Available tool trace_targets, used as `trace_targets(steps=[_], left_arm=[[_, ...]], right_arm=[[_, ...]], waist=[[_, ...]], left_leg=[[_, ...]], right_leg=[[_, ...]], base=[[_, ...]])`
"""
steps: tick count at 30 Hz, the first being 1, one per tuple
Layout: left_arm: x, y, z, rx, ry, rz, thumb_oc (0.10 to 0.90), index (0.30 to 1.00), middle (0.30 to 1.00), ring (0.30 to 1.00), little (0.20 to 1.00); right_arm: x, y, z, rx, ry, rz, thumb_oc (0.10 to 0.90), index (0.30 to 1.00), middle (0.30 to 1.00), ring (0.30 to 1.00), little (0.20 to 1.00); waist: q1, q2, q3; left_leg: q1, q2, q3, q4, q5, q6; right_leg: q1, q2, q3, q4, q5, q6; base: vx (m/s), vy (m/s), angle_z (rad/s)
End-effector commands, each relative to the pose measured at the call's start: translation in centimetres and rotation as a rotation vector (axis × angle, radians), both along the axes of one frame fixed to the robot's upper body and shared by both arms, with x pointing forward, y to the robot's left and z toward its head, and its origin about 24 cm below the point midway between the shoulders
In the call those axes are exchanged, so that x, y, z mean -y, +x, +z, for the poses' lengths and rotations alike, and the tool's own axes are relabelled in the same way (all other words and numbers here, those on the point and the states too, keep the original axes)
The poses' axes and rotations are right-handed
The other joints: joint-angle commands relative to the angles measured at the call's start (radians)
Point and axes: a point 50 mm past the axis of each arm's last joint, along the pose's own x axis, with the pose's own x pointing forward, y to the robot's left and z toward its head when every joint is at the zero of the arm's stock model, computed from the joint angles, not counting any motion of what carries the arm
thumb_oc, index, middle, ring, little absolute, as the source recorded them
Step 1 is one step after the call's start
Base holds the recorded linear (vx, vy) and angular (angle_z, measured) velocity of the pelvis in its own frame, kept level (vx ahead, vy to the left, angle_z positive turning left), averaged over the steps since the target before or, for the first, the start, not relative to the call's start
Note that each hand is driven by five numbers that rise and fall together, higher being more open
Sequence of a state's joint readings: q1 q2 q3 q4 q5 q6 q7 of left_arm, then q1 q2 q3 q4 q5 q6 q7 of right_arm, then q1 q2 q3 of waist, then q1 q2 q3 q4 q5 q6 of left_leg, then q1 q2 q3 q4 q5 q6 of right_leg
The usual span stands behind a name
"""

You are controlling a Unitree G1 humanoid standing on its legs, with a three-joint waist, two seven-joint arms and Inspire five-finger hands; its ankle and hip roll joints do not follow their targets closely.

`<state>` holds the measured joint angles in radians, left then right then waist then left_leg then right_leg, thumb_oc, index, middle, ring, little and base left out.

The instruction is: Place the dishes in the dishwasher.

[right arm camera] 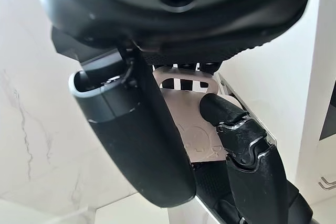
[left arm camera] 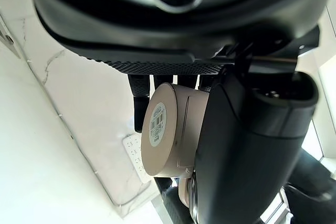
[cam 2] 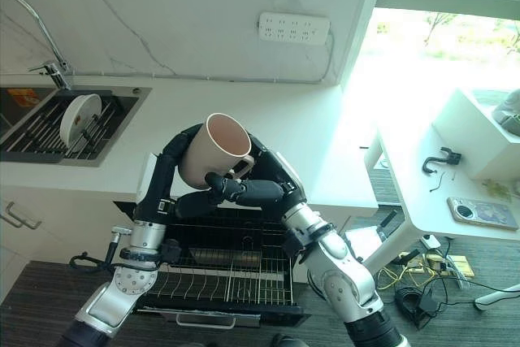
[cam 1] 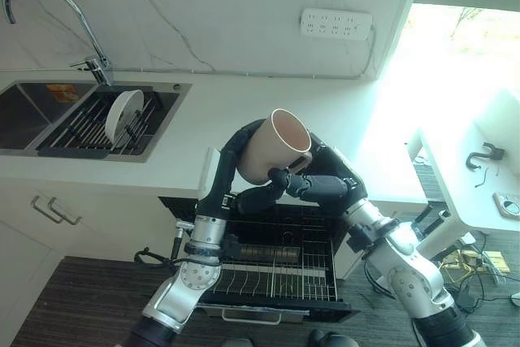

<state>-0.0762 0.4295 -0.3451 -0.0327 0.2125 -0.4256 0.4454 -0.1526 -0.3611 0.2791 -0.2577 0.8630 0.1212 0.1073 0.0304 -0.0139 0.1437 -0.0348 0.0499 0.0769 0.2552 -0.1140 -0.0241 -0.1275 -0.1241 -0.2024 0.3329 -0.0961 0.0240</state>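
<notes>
Between both robot hands, above the open dishwasher rack (cam 1: 276,270), hung the beige mug (cam 1: 275,145) — rigid, smooth, breakable; left robot hand (cam 1: 244,145) wrapped its body, right robot hand (cam 1: 313,180) was closing on the handle.

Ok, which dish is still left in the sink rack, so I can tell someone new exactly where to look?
Start at the curved tap at the left end of the white counter; below it the sink holds a dark wire rack. Standing on edge in that rack is a white bowl, unlike the beige mug held in the left hand above the open dishwasher.
</notes>
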Motion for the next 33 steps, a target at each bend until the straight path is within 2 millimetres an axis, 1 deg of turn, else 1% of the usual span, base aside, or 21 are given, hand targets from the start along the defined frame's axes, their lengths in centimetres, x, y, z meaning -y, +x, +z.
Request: trace_targets(steps=[1, 10, 15, 16, 17, 21, 22, 24, 26, 27, 30, 32, 33], left_arm=[[1.7, -0.3, 5.3, 0.284, -0.032, -0.126, 0.4, 0.3, 0.3, 0.3, 0.3], [2.0, -0.2, 5.2, 0.293, 0.0, -0.125, 0.4, 0.3, 0.3, 0.3, 0.3], [1.8, -0.1, 5.1, 0.283, 0.002, -0.115, 0.4, 0.3, 0.3, 0.3, 0.3], [1.6, 0.0, 4.9, 0.272, 0.004, -0.099, 0.665, 0.698, 0.698, 0.698, 0.698], [1.4, 0.0, 4.8, 0.269, 0.003, -0.091, 0.8, 0.9, 0.9, 0.9, 0.9], [-0.1, 0.1, 4.4, 0.244, 0.007, -0.025, 0.8, 0.9, 0.9, 0.9, 0.9], [-1.0, 0.1, 4.2, 0.235, 0.011, 0.019, 0.8, 0.9, 0.9, 0.9, 0.9], [-2.2, -0.1, 3.8, 0.229, 0.026, 0.071, 0.8, 0.9, 0.9, 0.9, 0.9], [-4.3, -0.5, 3.4, 0.215, 0.05, 0.151, 0.8, 0.9, 0.9, 0.9, 0.9], [-4.9, -0.6, 3.3, 0.212, 0.062, 0.171, 0.8, 0.9, 0.9, 0.9, 0.9], [-6.4, -1.0, 3.1, 0.202, 0.075, 0.226, 0.8, 0.9, 0.9, 0.9, 0.9], [-7.1, -1.2, 3.0, 0.202, 0.085, 0.255, 0.8, 0.9, 0.9, 0.9, 0.9], [-7.1, -1.2, 3.0, 0.202, 0.085, 0.255, 0.8, 0.9, 0.9, 0.9, 0.9]], right_arm=[[-0.7, -0.2, 4.2, 0.199, 0.158, -0.001, 0.4, 0.3, 0.3, 0.3, 0.3], [-0.1, -0.1, 4.5, 0.194, 0.238, -0.088, 0.4, 0.3, 0.3, 0.3, 0.3], [0.4, 0.0, 4.7, 0.207, 0.241, -0.13, 0.4, 0.3, 0.3, 0.3, 0.3], [1.0, 0.0, 4.8, 0.216, 0.252, -0.172, 0.4, 0.3, 0.3, 0.3, 0.3], [1.2, 0.1, 4.7, 0.217, 0.256, -0.183, 0.4, 0.3, 0.3, 0.3, 0.3], [2.5, 0.1, 4.9, 0.238, 0.26, -0.243, 0.4, 0.3, 0.3, 0.3, 0.3], [3.2, 0.0, 4.9, 0.248, 0.264, -0.27, 0.4, 0.3, 0.3, 0.3, 0.3], [4.1, -0.1, 4.9, 0.257, 0.269, -0.304, 0.4, 0.3, 0.3, 0.3, 0.3], [5.3, -0.2, 5.0, 0.267, 0.276, -0.352, 0.4, 0.3, 0.3, 0.3, 0.3], [5.7, -0.2, 4.9, 0.27, 0.277, -0.368, 0.4, 0.3, 0.3, 0.3, 0.3], [6.5, -0.3, 4.8, 0.272, 0.284, -0.4, 0.4, 0.3, 0.3, 0.3, 0.3], [6.9, -0.4, 4.8, 0.274, 0.29, -0.418, 0.4, 0.3, 0.3, 0.3, 0.3], [6.9, -0.4, 4.8, 0.274, 0.29, -0.418, 0.4, 0.3, 0.3, 0.3, 0.3]], waist=[[-0.003, -0.007, -0.047], [-0.009, 0.001, -0.048], [-0.01, 0.004, -0.049], [-0.01, 0.005, -0.048], [-0.009, 0.006, -0.048], [-0.005, 0.009, -0.05], [-0.002, 0.01, -0.049], [0.001, 0.013, -0.048], [0.007, 0.015, -0.047], [0.009, 0.017, -0.047], [0.01, 0.02, -0.049], [0.011, 0.021, -0.051], [0.011, 0.021, -0.051]], left_leg=[[0.019, 0.021, 0.036, 0.045, -0.165, -0.008], [0.02, 0.021, 0.039, 0.045, -0.167, -0.006], [0.019, 0.021, 0.041, 0.045, -0.168, -0.005], [0.019, 0.021, 0.042, 0.045, -0.169, -0.004], [0.019, 0.021, 0.041, 0.045, -0.169, -0.004], [0.02, 0.02, 0.039, 0.045, -0.169, -0.005], [0.019, 0.02, 0.037, 0.045, -0.168, -0.006], [0.019, 0.02, 0.035, 0.045, -0.166, -0.008], [0.019, 0.022, 0.033, 0.045, -0.161, -0.01], [0.018, 0.023, 0.033, 0.045, -0.16, -0.012], [0.016, 0.027, 0.034, 0.045, -0.157, -0.015], [0.015, 0.03, 0.036, 0.045, -0.156, -0.017], [0.015, 0.03, 0.036, 0.045, -0.156, -0.017]], right_leg=[[0.109, 0.004, -0.02, -0.033, -0.133, 0.071], [0.109, 0.003, -0.018, -0.033, -0.133, 0.072], [0.109, 0.002, -0.019, -0.033, -0.133, 0.072], [0.108, 0.001, -0.02, -0.033, -0.133, 0.072], [0.108, 0.001, -0.021, -0.033, -0.133, 0.072], [0.11, 0.001, -0.024, -0.033, -0.135, 0.07], [0.11, 0.001, -0.026, -0.033, -0.135, 0.069], [0.111, 0.001, -0.028, -0.033, -0.137, 0.067], [0.113, 0.001, -0.032, -0.033, -0.139, 0.064], [0.113, 0.0, -0.034, -0.033, -0.139, 0.063], [0.113, 0.0, -0.038, -0.033, -0.141, 0.061], [0.112, -0.001, -0.041, -0.033, -0.143, 0.06], [0.112, -0.001, -0.041, -0.033, -0.143, 0.06]], base=[[0.0, 0.0, 0.0], [0.0, 0.0, 0.0], [-0.01, -0.002, 0.0], [-0.03, -0.012, 0.01], [-0.04, -0.015, 0.01], [0.0, 0.0, 0.0], [0.0, 0.0, 0.0], [0.0, 0.0, 0.0], [0.0, 0.0, 0.0], [0.0, 0.0, 0.0], [0.0, -0.012, 0.02], [0.01, -0.017, 0.01], [0.02, -0.063, 0.05]])
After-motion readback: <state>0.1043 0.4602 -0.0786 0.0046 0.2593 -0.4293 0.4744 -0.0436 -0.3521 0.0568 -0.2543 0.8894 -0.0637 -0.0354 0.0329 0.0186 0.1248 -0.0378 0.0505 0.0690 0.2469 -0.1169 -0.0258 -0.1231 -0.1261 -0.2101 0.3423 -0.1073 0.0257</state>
